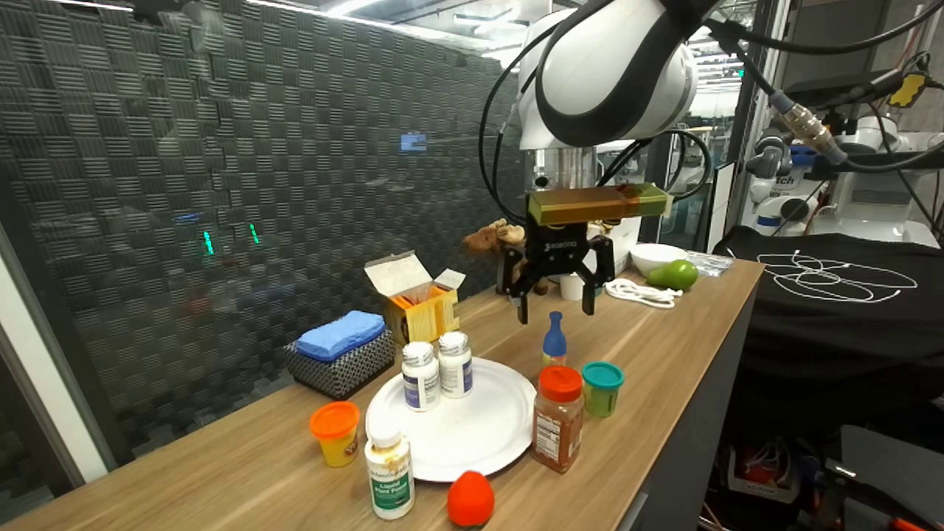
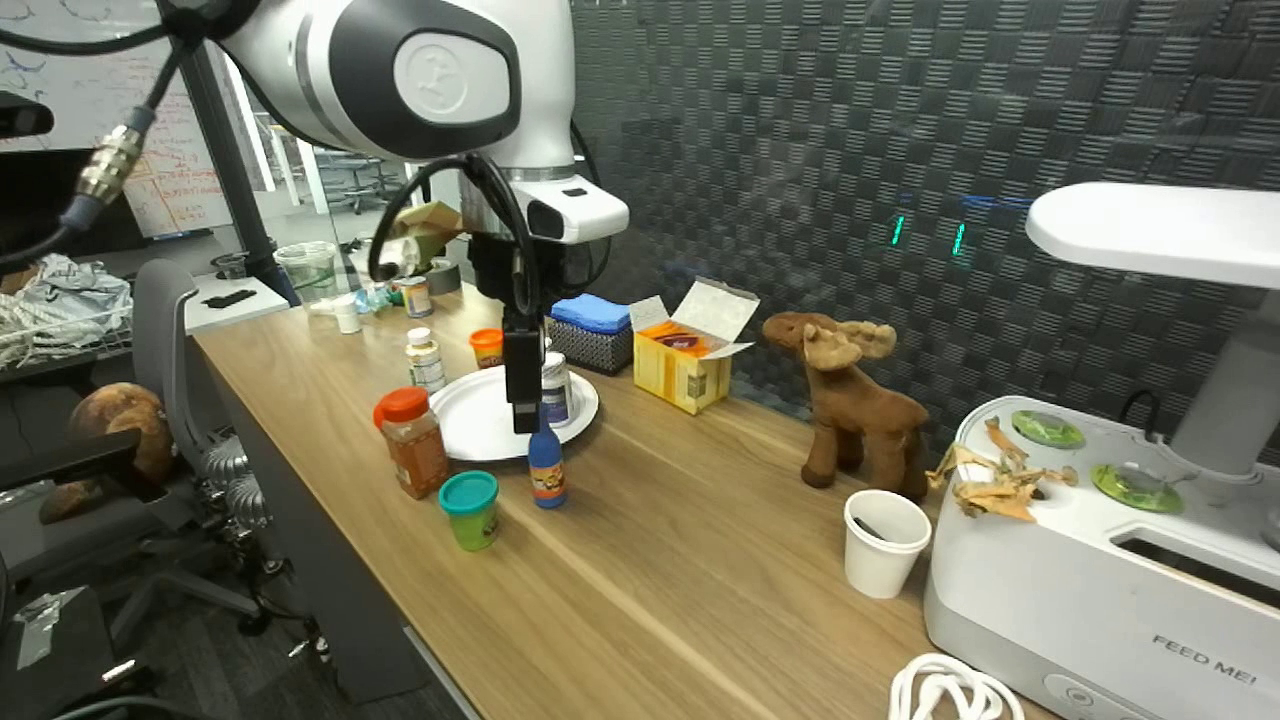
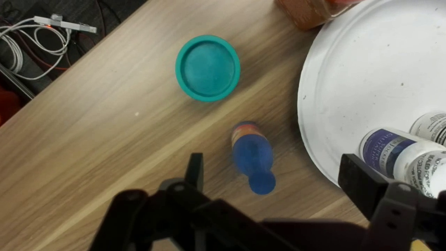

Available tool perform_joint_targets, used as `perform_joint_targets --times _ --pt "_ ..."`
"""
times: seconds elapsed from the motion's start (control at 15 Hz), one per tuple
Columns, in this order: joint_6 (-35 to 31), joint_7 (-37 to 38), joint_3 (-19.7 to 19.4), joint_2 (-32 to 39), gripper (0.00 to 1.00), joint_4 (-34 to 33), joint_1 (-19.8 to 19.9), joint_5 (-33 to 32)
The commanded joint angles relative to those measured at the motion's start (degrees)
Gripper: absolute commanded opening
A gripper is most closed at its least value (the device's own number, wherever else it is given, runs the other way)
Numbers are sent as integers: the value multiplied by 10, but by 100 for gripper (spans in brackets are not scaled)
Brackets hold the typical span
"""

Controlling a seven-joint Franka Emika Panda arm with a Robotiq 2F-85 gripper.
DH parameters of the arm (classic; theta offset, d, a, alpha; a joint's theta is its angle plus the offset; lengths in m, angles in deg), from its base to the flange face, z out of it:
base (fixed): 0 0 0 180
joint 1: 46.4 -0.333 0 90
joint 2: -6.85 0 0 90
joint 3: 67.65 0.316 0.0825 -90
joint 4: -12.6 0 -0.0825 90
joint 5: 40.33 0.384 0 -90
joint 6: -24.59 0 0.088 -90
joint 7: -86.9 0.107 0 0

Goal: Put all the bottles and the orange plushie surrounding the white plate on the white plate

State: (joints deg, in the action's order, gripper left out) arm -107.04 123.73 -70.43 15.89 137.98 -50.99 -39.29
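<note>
Gripper (image 1: 555, 313) spread wide in an exterior view; teal-lidded tub (image 1: 602, 391) near blue bottle (image 1: 554, 342) and brown bottle (image 1: 558, 424); white plate (image 1: 487, 435) with two white bottles (image 1: 421, 380) on top; plant-food bottle (image 1: 390, 476), orange-lidded tub (image 1: 336, 435) and orange plushie (image 1: 470, 500) near its rim. In an exterior view, gripper partly in front of white bottles; plush moose (image 2: 860, 420) whole only here. In the wrist view, blue bottle between spread fingers (image 3: 360, 184).

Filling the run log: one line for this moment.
gripper: open, above blue bottle, nothing held | on white plate: two white bottles | off plate: blue bottle, green-labelled white bottle, red-lidded bottle, orange plushie
</note>
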Motion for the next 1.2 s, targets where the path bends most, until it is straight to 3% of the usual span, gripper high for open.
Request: perform_joint_targets --times 0.0,0.13,0.67,0.8,1.13 --pt "-18 17 7 -9 100 14 3 4" --pt "-21 20 7 -6 74 15 2 2" --pt "-46 36 7 5 13 5 -4 -28" --pt "-48 37 8 5 6 3 -6 -36" --pt "-45 32 15 -3 10 5 -8 -41"
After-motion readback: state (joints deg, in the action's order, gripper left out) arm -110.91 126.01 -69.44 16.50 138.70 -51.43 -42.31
